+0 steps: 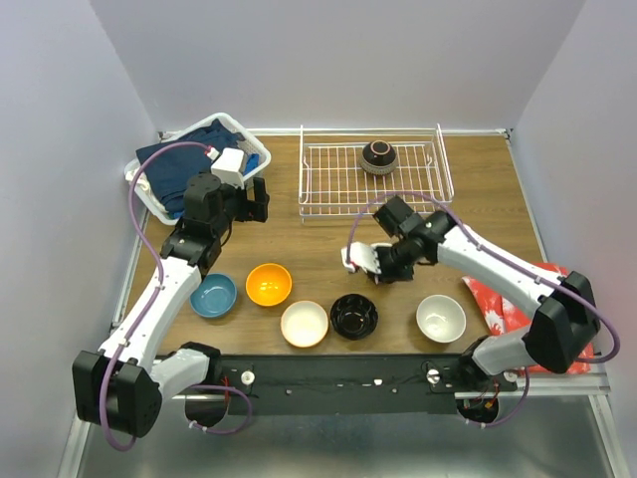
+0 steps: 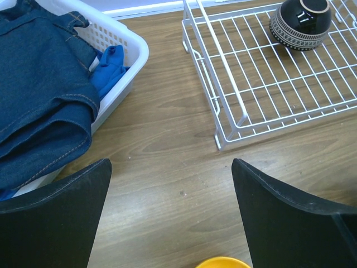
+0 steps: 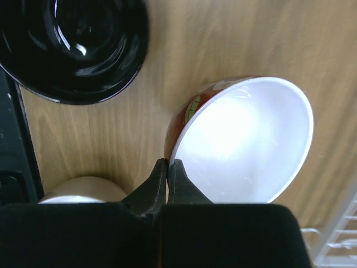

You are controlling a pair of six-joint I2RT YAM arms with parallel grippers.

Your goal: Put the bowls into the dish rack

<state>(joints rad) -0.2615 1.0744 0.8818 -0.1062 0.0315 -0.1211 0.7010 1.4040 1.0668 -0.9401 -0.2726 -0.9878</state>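
The white wire dish rack [image 1: 328, 184] sits at the back middle and holds one dark patterned bowl [image 1: 378, 156], upside down; both also show in the left wrist view, rack [image 2: 262, 72] and bowl [image 2: 300, 21]. My right gripper [image 1: 370, 261] is shut on the rim of a bowl [image 3: 245, 139] that is white inside and red outside, held tilted above the table. My left gripper [image 1: 256, 202] is open and empty near the rack's left end. Blue [image 1: 213, 295], orange [image 1: 269, 284], cream [image 1: 304, 324], glossy black [image 1: 353, 316] and white [image 1: 440, 318] bowls lie along the front.
A white plastic basket [image 1: 257, 151] with dark blue cloth stands at the back left, close behind my left gripper. A red and white cloth [image 1: 508, 304] lies at the right edge under my right arm.
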